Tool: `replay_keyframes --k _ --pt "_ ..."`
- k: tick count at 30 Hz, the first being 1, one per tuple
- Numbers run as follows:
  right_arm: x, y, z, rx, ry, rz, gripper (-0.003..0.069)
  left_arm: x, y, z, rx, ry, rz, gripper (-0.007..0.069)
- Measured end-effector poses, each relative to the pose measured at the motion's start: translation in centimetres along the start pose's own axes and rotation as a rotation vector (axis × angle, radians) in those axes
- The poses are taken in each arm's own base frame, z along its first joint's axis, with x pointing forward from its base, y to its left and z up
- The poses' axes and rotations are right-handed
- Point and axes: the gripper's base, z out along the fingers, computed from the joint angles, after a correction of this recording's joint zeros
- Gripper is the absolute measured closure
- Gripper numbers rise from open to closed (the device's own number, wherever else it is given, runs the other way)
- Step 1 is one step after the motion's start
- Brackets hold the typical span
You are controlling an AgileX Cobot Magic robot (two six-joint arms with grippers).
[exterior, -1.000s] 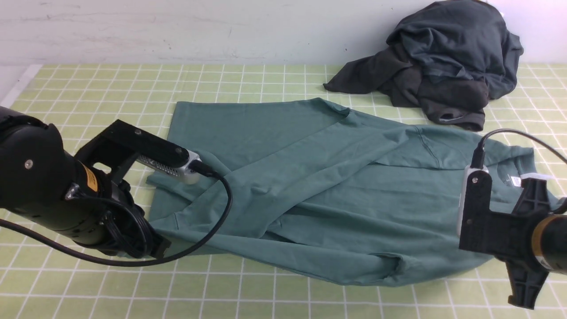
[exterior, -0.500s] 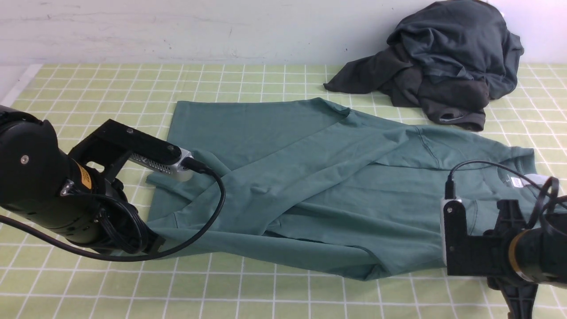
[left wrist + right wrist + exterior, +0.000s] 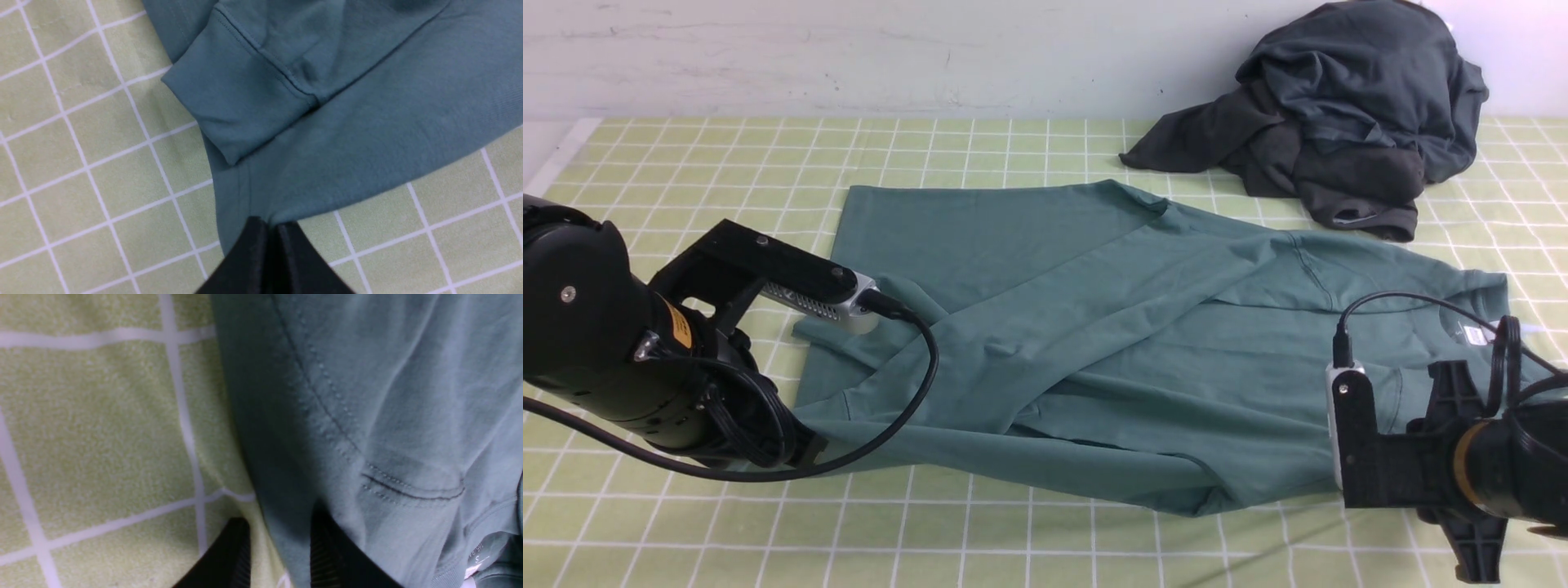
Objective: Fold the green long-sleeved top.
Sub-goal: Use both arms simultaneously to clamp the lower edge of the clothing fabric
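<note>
While the green long-sleeved top [image 3: 1094, 327] lies across mid-counter [image 3: 686, 163], I log: left hand [image 3: 267, 228] pinched together on its hem; right hand [image 3: 278, 539] apart, straddling the shoulder edge. Step: gripping. Next, probably: close right, lift together.

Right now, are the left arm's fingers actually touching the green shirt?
Touching. The left wrist view shows the left fingers shut, with the edge of the green top pinched between their tips.

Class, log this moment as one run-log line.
left gripper shut on green top edge | right gripper open astride edge near neck label
</note>
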Motion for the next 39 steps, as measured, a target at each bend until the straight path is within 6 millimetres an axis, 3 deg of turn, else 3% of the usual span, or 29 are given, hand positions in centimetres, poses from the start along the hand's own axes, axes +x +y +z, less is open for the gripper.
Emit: replay_keyframes --k 9,20,27,39 --pt "-0.6 -0.9 -2.5 0.086 -0.066 0.031 0.0449 0.0 0.0 0.0 0.0 -0.001 0.0 0.0625" --pt "-0.6 -0.5 -1.9 0.051 -0.051 0.071 0.0449 0.0 0.0 0.0 0.0 0.0 0.0 0.0625" --pt "-0.5 1.1 -1.4 -0.003 -0.096 0.054 0.0449 0.0 0.0 0.0 0.0 0.0 0.0 0.0625" --pt "-0.2 1.2 -1.1 -0.005 -0.103 0.044 0.0449 0.0 -0.1 0.0 0.01 -0.001 -0.009 0.0625"
